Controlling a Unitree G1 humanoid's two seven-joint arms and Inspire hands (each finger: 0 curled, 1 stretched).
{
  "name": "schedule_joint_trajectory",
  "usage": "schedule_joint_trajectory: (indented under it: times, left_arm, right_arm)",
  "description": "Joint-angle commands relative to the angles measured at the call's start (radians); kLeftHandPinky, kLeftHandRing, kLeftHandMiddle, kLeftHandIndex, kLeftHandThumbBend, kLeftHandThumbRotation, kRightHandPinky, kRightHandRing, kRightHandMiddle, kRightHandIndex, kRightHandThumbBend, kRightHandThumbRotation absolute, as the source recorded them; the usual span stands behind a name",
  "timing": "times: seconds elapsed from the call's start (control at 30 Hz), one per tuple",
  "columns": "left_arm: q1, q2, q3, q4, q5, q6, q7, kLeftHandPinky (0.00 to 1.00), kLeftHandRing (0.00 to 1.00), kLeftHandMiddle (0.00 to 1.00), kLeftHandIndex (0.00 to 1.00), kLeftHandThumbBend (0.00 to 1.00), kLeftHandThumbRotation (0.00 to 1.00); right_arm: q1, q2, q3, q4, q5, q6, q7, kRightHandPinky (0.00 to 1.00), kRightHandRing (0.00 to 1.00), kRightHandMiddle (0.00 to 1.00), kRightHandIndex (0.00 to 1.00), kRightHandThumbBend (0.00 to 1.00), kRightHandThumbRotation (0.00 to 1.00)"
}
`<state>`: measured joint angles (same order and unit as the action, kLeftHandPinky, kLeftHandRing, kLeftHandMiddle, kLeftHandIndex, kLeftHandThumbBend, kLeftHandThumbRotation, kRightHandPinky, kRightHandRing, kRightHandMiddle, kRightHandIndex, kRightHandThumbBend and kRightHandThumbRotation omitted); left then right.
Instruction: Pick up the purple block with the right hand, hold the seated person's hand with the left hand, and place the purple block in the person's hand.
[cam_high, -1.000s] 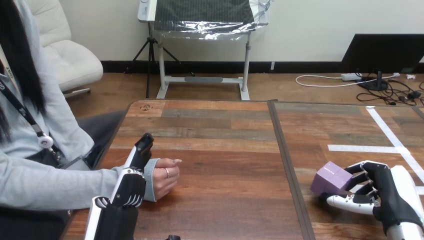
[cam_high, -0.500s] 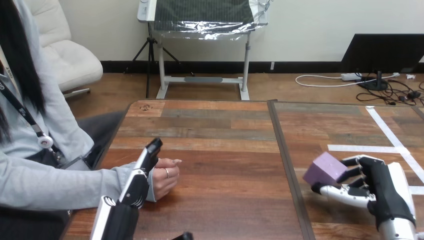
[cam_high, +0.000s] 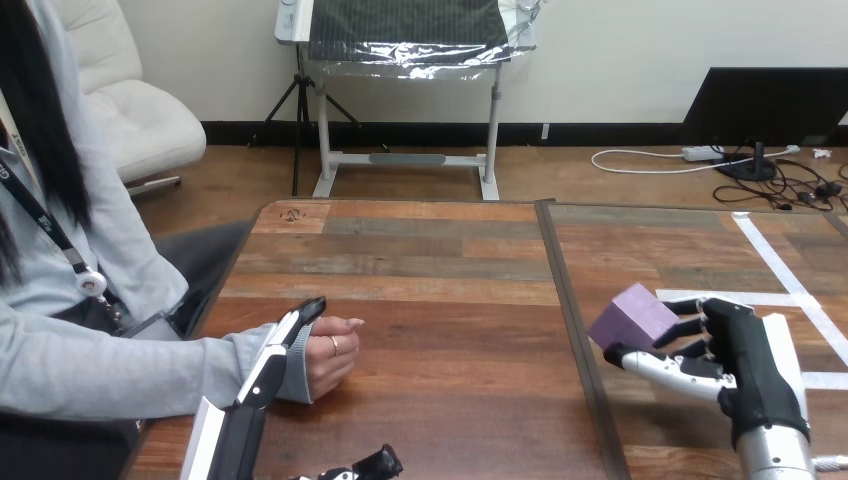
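White tape strips cross the wooden table's far right part.

right hand grips purple block | left hand fingers straight, beside person's hand

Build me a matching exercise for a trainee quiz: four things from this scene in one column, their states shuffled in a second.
1 purple block
2 left hand
3 person's hand
4 white tape

A lies flat on the table
B fingers straight, beside the person's wrist
C gripped by the right hand
D loosely curled, resting on the table

Pairs: 1-C, 2-B, 3-D, 4-A
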<state>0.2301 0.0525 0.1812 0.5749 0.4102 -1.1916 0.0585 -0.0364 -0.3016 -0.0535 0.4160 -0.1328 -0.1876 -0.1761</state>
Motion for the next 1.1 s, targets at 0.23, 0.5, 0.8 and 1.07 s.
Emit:
schedule_joint_trajectory:
  times: [0.23, 0.5, 0.8, 1.07]
  left_arm:
    - [-0.049, 0.045, 0.020, -0.117, 0.213, 0.103, 0.228, 0.97, 0.97, 0.96, 0.92, 1.00, 0.43]
    - [-0.069, 0.077, 0.006, -0.126, 0.262, 0.150, 0.331, 0.94, 0.95, 0.93, 0.92, 1.00, 0.41]
    - [-0.078, 0.116, -0.023, -0.146, 0.270, 0.217, 0.369, 0.93, 0.95, 0.93, 0.92, 1.00, 0.43]
    - [-0.083, 0.157, -0.051, -0.166, 0.286, 0.273, 0.395, 0.95, 0.97, 0.95, 0.94, 1.00, 0.44]
  right_arm:
    - [-0.071, 0.041, -0.028, -0.094, 0.042, -0.018, 0.009, 0.29, 0.32, 0.40, 0.50, 0.78, 0.00]
    - [-0.076, 0.061, -0.026, -0.096, 0.046, -0.034, 0.010, 0.28, 0.32, 0.39, 0.50, 0.77, 0.00]
    - [-0.085, 0.079, -0.023, -0.074, 0.050, -0.065, 0.012, 0.28, 0.32, 0.40, 0.50, 0.75, 0.00]
    - [-0.098, 0.087, -0.019, -0.037, 0.049, -0.104, 0.019, 0.28, 0.32, 0.40, 0.50, 0.74, 0.00]
